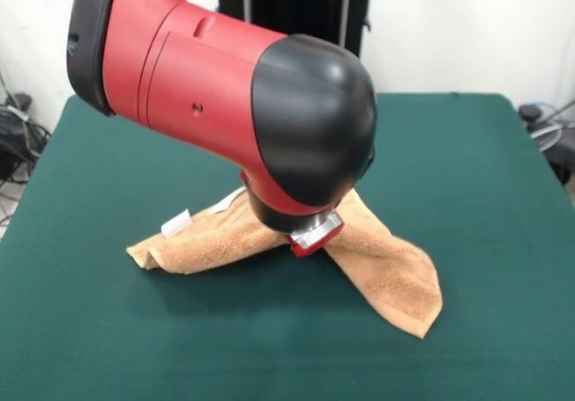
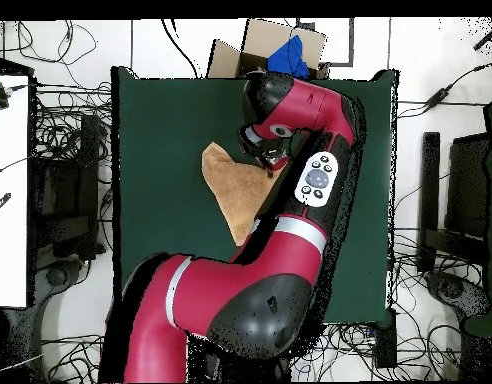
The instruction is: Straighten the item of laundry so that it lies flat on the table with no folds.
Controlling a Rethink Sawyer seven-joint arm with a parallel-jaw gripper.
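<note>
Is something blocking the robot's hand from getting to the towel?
Nothing visible does. The gripper is already down at the middle of the towel, which lies bunched in a V shape on the green table. The big arm hides the fingers, so a grip cannot be seen.

The red and black arm (image 1: 225,86) is reaching down over the middle of the green table (image 1: 485,167). Its gripper (image 1: 314,233) is sitting low on the orange-tan towel (image 1: 386,271), but its fingers are hidden. The towel is lying bunched in a V shape, one part going left and one going to the near right. A white tag (image 1: 175,222) is sticking up at the left part.
</note>
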